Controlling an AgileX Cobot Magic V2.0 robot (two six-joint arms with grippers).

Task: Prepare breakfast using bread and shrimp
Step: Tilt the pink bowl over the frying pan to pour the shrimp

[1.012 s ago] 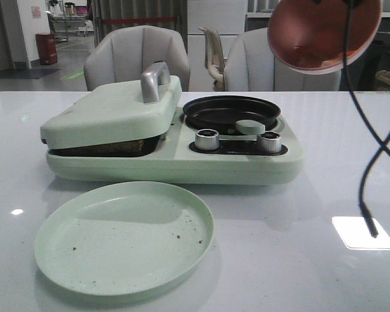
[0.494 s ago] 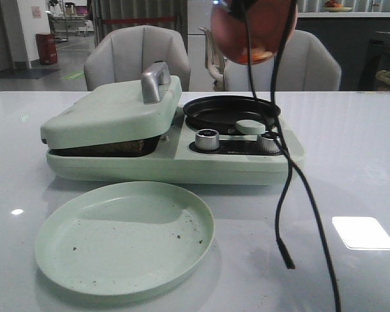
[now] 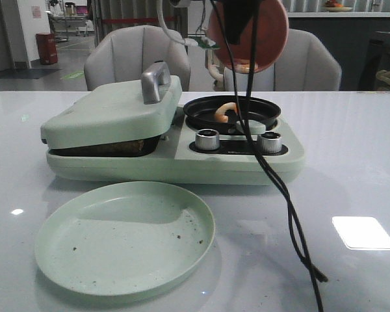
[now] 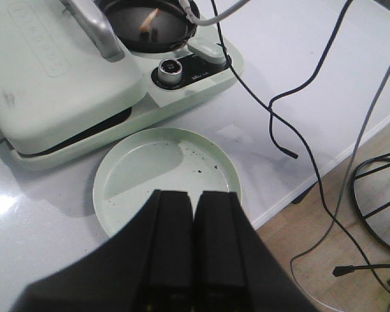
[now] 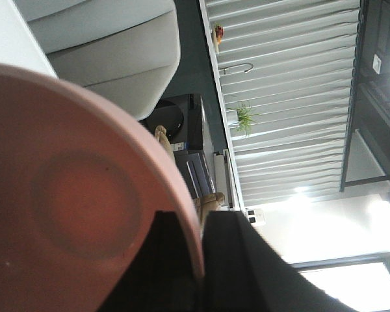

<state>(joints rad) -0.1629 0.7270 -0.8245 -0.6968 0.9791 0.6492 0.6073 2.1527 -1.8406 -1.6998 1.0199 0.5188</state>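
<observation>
tabletop [image 3: 351, 162]: white, glossy | breakfast maker [image 3: 175, 159]: green, lid lowered, bread partly seen | plate [image 3: 125, 235]: green, crumbed | pink bowl [image 3: 260, 32]: tipped above pan, rim pinched by right fingers [image 5: 231, 260] | left fingers [image 4: 172, 234]: pressed together, nothing held | shrimp [image 3: 225, 110]: lying in round black pan [image 3: 231, 110]

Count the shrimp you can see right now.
2. One shrimp is in the black pan; another sits at the lower rim of the tipped pink bowl above. More may be hidden inside the bowl.

bread [image 3: 110, 147] mostly hidden under lid [image 3: 110, 110], pink bowl [image 3: 263, 32] cut off
</observation>
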